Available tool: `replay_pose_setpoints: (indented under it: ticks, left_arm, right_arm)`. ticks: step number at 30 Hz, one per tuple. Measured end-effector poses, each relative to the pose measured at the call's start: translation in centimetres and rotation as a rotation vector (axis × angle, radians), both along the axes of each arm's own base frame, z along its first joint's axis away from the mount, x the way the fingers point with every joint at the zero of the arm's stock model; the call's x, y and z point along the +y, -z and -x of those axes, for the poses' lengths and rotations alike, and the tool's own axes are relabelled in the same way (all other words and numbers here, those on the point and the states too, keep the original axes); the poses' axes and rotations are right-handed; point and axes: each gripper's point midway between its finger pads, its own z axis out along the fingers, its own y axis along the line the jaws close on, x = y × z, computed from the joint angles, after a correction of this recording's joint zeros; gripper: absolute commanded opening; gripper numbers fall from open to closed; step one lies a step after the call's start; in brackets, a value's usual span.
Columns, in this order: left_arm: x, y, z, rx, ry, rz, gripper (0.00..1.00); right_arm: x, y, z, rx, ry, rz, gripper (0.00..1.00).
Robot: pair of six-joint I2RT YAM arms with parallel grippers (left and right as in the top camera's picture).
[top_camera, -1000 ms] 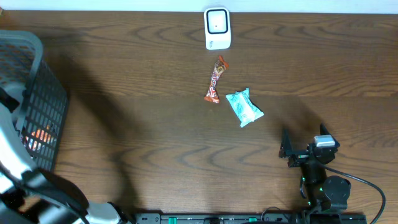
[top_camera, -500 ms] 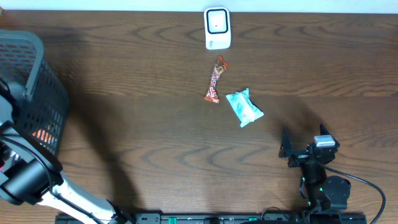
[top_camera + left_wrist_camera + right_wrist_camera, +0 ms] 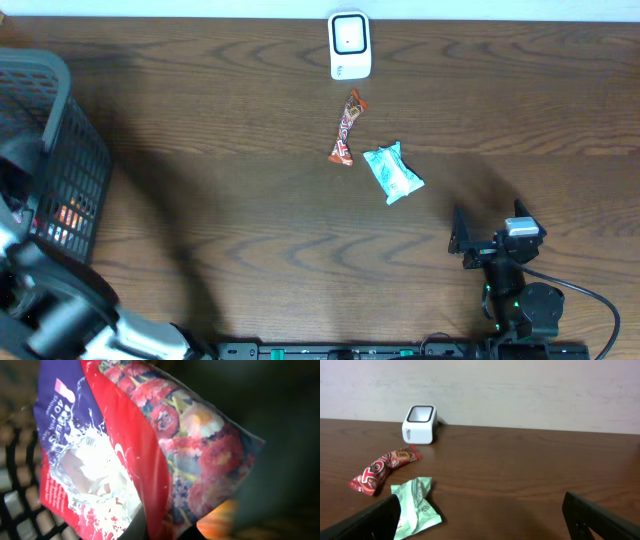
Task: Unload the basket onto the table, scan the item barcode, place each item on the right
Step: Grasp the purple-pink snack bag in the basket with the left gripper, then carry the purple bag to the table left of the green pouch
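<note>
Overhead count: one scanner, one candy bar, one packet and one basket, all on one worktop.
Left wrist count: one pouch, and one orange thing too blurred to name.
Item to scan: the pouch is inside the basket at the worktop's left end, tilted and filling my left camera. Black mesh shows behind its lower left edge.
Pouch: glossy film, flat with a sharp corner. It has a purple panel, a red band, a white splash picture and a flowered side.
Scanner: white rounded block with a dark square window, at the far edge of the worktop, well apart from the basket.
Candy bar: long, thin, crinkled red wrapper, near the scanner and just beside the packet.
Packet: mint-green, puffy, with crimped ends.
Basket: black plastic grid with a grey rim.
Worktop: dark brown wood grain.
Left claw: closed on the pouch. My left arm reaches into the basket, and I have pinched the pouch.
Right claw: spread wide and holding nothing, low over the worktop near the packet.
</note>
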Motion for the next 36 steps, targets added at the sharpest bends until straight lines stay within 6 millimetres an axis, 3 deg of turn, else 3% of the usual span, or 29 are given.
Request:
replay_pose_setpoints:
  ticks: [1,2,3,5,6,8,10,11,13,14,17,18,20,23,27,30,31,32,33,34,36]
  left_arm:
    - [-0.5,-2.7,-1.1,-0.098,0.028,-0.026,0.07]
    - [-1.6,-7.2,-2.9,-0.279,0.078,-0.063,0.07]
    - [-4.2,-13.8,-4.3,-0.505,0.168,-0.098,0.07]
    - [-8.0,-20.1,-5.5,-0.754,0.285,-0.082,0.07]
    - [-11.5,-24.5,-6.1,-0.923,0.396,-0.054,0.07]
    - [-18.0,-28.9,-6.7,-1.086,0.591,0.033,0.07]
    - [-24.9,-30.6,-6.8,-1.149,0.783,0.171,0.07]
    - [-29.7,-30.7,-6.9,-1.151,0.915,0.276,0.07]
    - [-36.7,-29.6,-6.2,-1.098,1.103,0.449,0.07]
    - [-40.2,-27.9,-5.6,-1.022,1.178,0.536,0.07]
    - [-48.2,-20.6,-2.8,-0.683,1.32,0.69,0.08]
    - [-49.1,-18.7,-2.3,-0.6,1.33,0.689,0.07]
    - [-51.5,-12.7,-1.5,-0.345,1.365,0.591,0.07]
    - [-53.2,-7.1,-1.9,-0.16,1.398,0.466,0.07]
    - [-55.7,-0.1,-4.8,-0.011,1.412,0.295,0.07]
    - [-55.8,4.4,-7.1,0.051,1.349,0.215,0.08]
    - [-55.6,5.2,-7.7,0.058,1.323,0.204,0.13]
    - [-55.2,6.0,-8.1,0.069,1.301,0.194,0.27]
    - [-54.8,6.5,-8.4,0.078,1.279,0.187,0.66]
    - [-54.3,6.7,-8.6,0.085,1.256,0.182,0.98]
    - [-52.9,6.3,-8.8,0.098,1.219,0.168,0.98]
  right_arm:
    - [0.0,0.0,0.0,0.0,0.0,0.0,0.99]
    - [0.0,0.0,0.0,0.0,0.0,0.0,0.99]
    - [0.0,0.0,0.0,0.0,0.0,0.0,0.99]
    - [0.0,0.0,0.0,0.0,0.0,0.0,0.99]
    - [0.0,0.0,0.0,0.0,0.0,0.0,0.99]
    - [0.0,0.0,0.0,0.0,0.0,0.0,0.99]
    - [0.0,0.0,0.0,0.0,0.0,0.0,0.99]
    - [0.0,0.0,0.0,0.0,0.0,0.0,0.99]
    - [0.0,0.0,0.0,0.0,0.0,0.0,0.99]
    - [0.0,0.0,0.0,0.0,0.0,0.0,0.99]
    - [0.0,0.0,0.0,0.0,0.001,0.0,0.99]
    - [0.0,0.0,0.0,0.0,0.0,0.0,0.99]
    - [0.0,0.0,0.0,0.0,0.0,0.0,0.99]
    - [0.0,0.0,0.0,0.0,0.0,0.0,0.99]
    - [0.0,0.0,0.0,0.0,0.0,0.0,0.99]
    - [0.0,0.0,0.0,0.0,0.0,0.0,0.99]
    - [0.0,0.0,0.0,0.0,0.0,0.0,0.99]
    - [0.0,0.0,0.0,0.0,0.0,0.0,0.99]
    - [0.0,0.0,0.0,0.0,0.0,0.0,0.99]
    - [0.0,0.0,0.0,0.0,0.0,0.0,0.99]
    - [0.0,0.0,0.0,0.0,0.0,0.0,0.99]
